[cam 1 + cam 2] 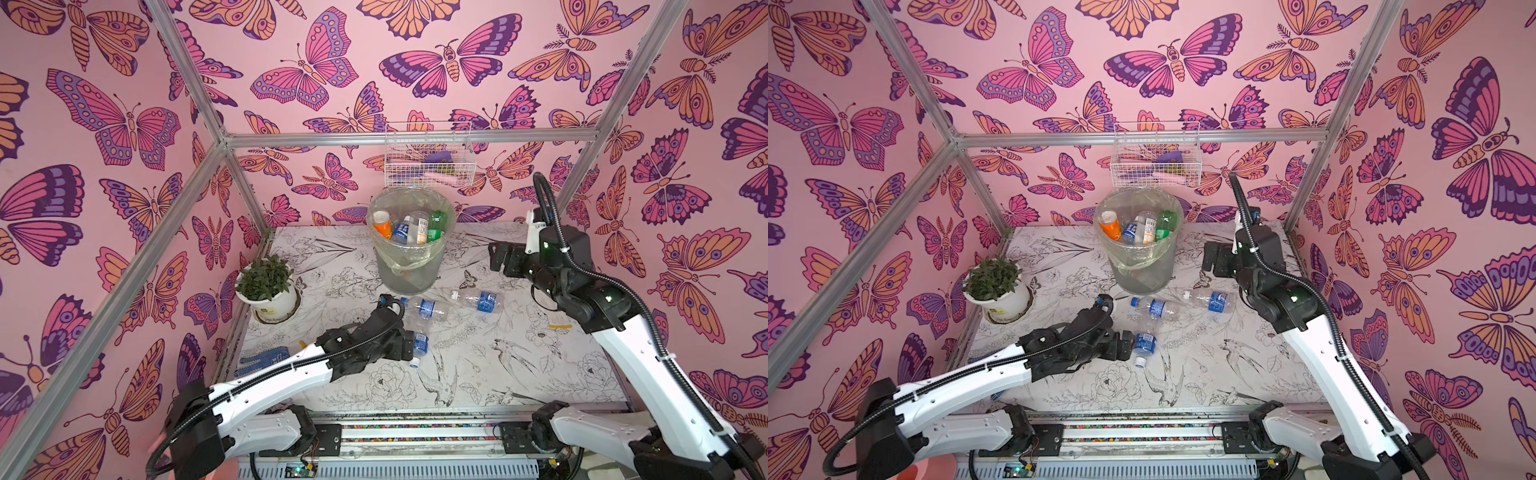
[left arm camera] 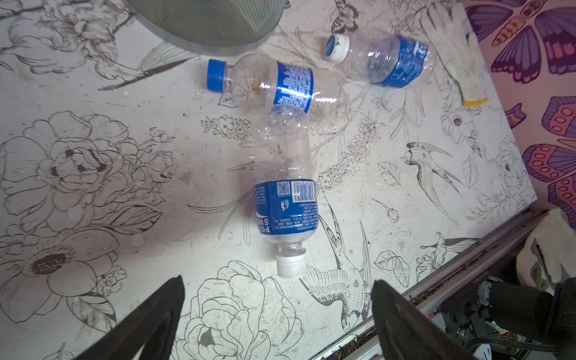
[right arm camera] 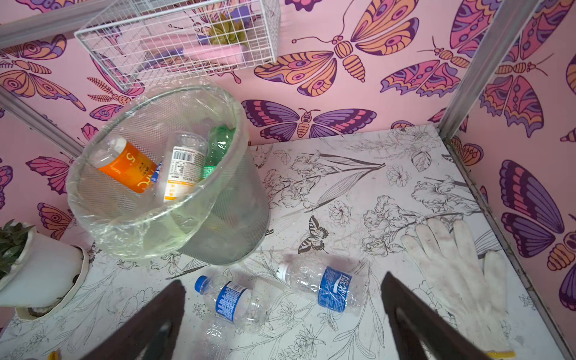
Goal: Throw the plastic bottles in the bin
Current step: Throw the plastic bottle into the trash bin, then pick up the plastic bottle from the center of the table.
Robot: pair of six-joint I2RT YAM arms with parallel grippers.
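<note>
Three clear plastic bottles with blue labels lie on the table in front of the bin (image 1: 409, 274) (image 1: 1142, 274). It holds several bottles, among them an orange one (image 3: 131, 168) and a green one (image 3: 218, 146). The nearest bottle (image 2: 285, 199) (image 1: 420, 343) has a white cap that points at my left gripper (image 2: 277, 280) (image 1: 409, 347), which is open and still well above the table, the cap just ahead of its fingertips. A blue-capped bottle (image 1: 428, 307) (image 3: 233, 300) and a white-capped one (image 1: 478, 300) (image 3: 327, 288) lie further back. My right gripper (image 3: 283, 279) (image 1: 498, 253) hangs open and empty, high to the right of the bin.
A white flowerpot with a green plant (image 1: 268, 299) stands at the left edge. A white wire basket (image 1: 428, 162) hangs on the back wall above the bin. A white glove (image 3: 455, 274) lies at the right edge and a blue glove (image 1: 262, 357) under my left arm.
</note>
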